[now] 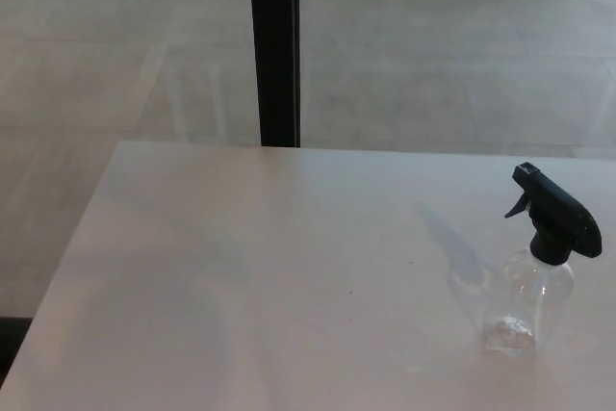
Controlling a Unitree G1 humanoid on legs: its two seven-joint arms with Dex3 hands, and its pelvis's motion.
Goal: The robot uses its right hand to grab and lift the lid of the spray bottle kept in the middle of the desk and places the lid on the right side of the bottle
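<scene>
The white desk (241, 267) lies bare from its left edge to the far right, where the clear spray bottle (527, 310) stands upright; its black trigger lid (558, 216) looks light and rigid, best gripped around the collar; nothing obstructs; neither hand shows, so their fingers' state cannot be told.
</scene>
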